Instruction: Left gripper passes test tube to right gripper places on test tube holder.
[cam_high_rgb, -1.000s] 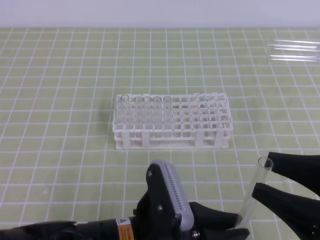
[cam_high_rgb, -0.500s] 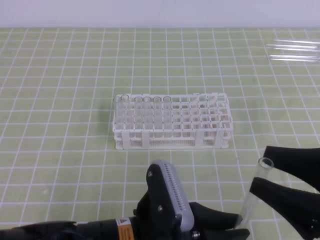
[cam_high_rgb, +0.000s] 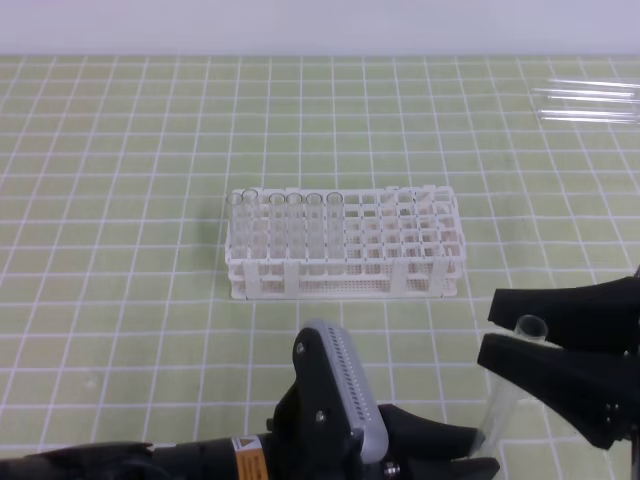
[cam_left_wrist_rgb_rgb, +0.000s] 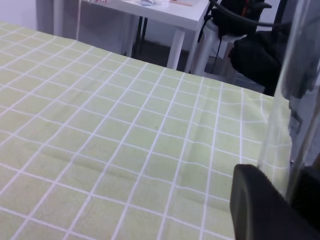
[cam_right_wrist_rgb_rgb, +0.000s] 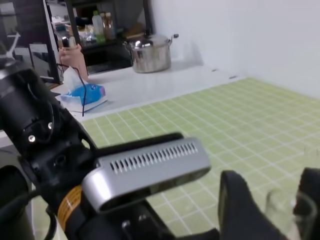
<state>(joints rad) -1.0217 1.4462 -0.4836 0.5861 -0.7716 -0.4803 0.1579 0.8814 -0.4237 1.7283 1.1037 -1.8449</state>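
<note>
Two grippers meet at the handover: left gripper (cam_high_rgb: 480, 452) clamped on the tube (cam_high_rgb: 508, 395) base, right gripper (cam_high_rgb: 518, 335) fingers apart astride its rim; closing comes next, then the rack (cam_high_rgb: 345, 275).

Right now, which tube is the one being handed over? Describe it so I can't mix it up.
Start at the white rack mid-table, then look toward the near right corner. There a clear tube stands upright between the two black grippers, left at its base, right around its rim. The other tubes sit in the rack or lie far right.
</note>
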